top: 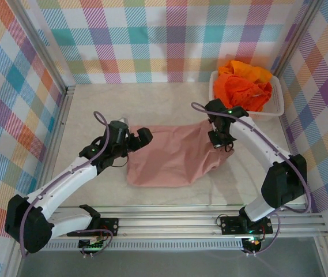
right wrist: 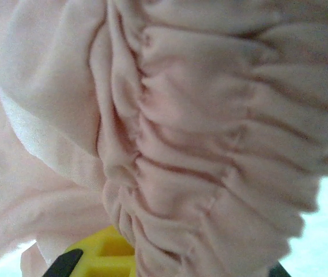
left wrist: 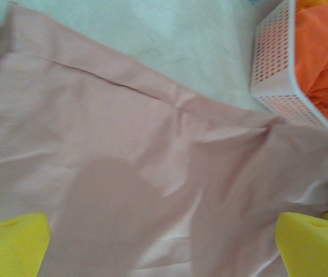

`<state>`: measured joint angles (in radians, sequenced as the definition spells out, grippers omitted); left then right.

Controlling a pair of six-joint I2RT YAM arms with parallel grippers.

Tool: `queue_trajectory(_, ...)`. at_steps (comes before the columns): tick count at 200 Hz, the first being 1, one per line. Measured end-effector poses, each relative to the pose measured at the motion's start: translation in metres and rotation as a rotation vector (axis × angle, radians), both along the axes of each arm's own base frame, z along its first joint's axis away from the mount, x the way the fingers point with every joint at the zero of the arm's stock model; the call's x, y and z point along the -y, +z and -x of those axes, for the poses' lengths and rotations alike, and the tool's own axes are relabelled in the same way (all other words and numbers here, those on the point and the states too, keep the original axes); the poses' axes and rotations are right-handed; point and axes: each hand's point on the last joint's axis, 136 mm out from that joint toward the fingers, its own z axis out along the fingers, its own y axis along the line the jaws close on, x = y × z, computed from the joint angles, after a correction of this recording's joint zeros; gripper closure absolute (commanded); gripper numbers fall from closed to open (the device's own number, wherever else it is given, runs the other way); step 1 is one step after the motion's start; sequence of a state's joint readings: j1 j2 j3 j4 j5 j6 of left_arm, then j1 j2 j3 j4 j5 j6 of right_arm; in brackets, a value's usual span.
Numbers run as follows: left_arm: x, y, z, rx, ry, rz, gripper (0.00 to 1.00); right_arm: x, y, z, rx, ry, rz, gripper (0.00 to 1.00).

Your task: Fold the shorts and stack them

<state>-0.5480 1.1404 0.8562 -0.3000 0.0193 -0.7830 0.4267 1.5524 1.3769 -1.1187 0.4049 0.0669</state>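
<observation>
Left arm reaches forward and right, elbow low. Left claw (top: 142,137) spread wide, yellow fingertips (left wrist: 11,245) far apart. Right arm bends inward, wrist pointing down. Right claw (top: 219,143) clamped on gathered waistband of pink shorts (top: 169,158).

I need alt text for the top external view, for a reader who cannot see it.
Pink shorts lie spread on the table; the right gripper grips their right edge, the open left gripper is at their upper left corner. A white basket of orange shorts stands far right.
</observation>
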Motion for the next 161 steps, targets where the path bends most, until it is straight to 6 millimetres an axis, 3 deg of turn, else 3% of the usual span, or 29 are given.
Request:
queue_trajectory(37, 0.011, -0.033, 0.005, -0.085, -0.037, 0.007, 0.07, 0.021, 0.054, -0.019, 0.094, 0.032, 0.154, 1.0)
queue_trajectory(67, 0.031, -0.054, 0.005, -0.141, -0.075, 0.028, 0.25, 0.027, 0.082, -0.033, 0.14, 0.02, 0.226, 1.0)
queue_trajectory(115, 0.065, -0.09, 0.005, -0.223, -0.132, 0.028, 0.61, 0.017, 0.085, -0.034, 0.13, 0.071, 0.325, 1.0)
queue_trajectory(144, 0.082, -0.106, 0.001, -0.254, -0.146, 0.024, 0.8, -0.005, 0.087, -0.029, 0.139, 0.118, 0.344, 1.0)
queue_trajectory(161, 0.088, -0.118, -0.003, -0.277, -0.144, 0.02, 0.87, -0.021, 0.085, -0.026, 0.136, 0.148, 0.351, 1.0)
